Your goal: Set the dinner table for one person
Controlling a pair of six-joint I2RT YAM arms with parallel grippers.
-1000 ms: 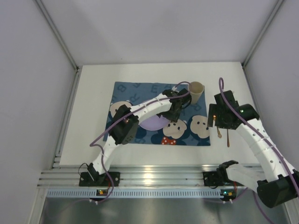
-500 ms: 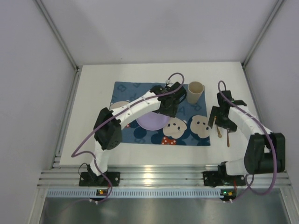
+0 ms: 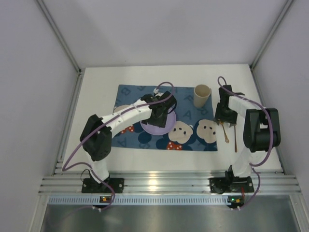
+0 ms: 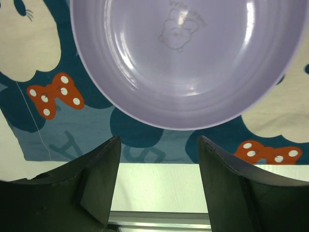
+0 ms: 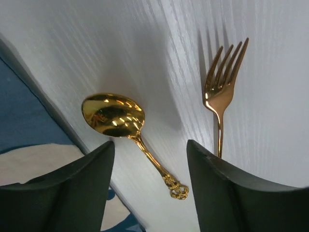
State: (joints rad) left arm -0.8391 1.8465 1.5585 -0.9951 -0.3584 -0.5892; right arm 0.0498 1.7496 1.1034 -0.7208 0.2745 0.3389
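The matte white rectangular dinner table (image 3: 96, 111) lies beneath both arms. The left gripper (image 4: 157, 186), spread wide and empty, is held over a round lilac plate (image 4: 183, 58) on the blue cartoon-mouse cloth placemat (image 4: 164, 145). The right gripper (image 5: 149, 179), likewise wide, is held above bare tabletop bearing a gold metal spoon (image 5: 113, 116) and a gold metal fork (image 5: 219, 96).

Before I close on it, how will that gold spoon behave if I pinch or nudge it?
The gold spoon looks like polished metal, so it is probably rigid but slippery under the right tool. It lies flat on the white table, its thin handle low, so a pinch may skate off. Its rounded bowl could let it pivot or rock if pushed.
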